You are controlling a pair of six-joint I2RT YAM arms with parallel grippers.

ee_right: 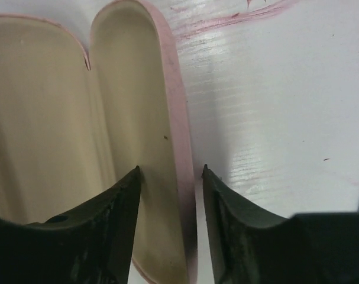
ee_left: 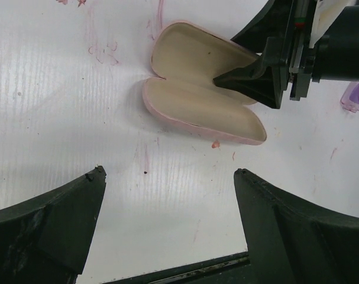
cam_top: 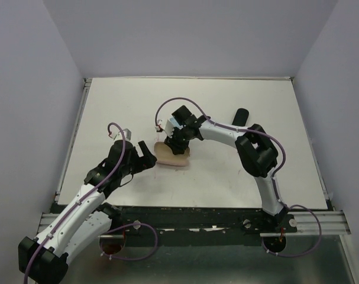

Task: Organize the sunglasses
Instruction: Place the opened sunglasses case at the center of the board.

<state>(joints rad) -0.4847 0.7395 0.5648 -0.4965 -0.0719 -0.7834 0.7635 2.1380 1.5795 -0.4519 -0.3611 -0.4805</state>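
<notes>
A pink case (cam_top: 170, 158) lies wide open on the white table, its cream lining (ee_left: 197, 100) facing up. My right gripper (cam_top: 177, 144) reaches down over it. Its jaws (ee_right: 170, 170) straddle the pink rim (ee_right: 180, 136), one finger inside the case and one outside, with a gap on each side, so it is open and holds nothing. My left gripper (cam_top: 145, 155) hovers just left of the case, wide open and empty (ee_left: 169, 171). A bit of the pale purple sunglasses (ee_left: 358, 97) shows past the right gripper. The orange pair is out of view.
An oblong black case (cam_top: 241, 116) lies at the back right, beside the right arm's elbow. Faint pink marks stain the table (ee_left: 102, 53). White walls enclose the table on three sides.
</notes>
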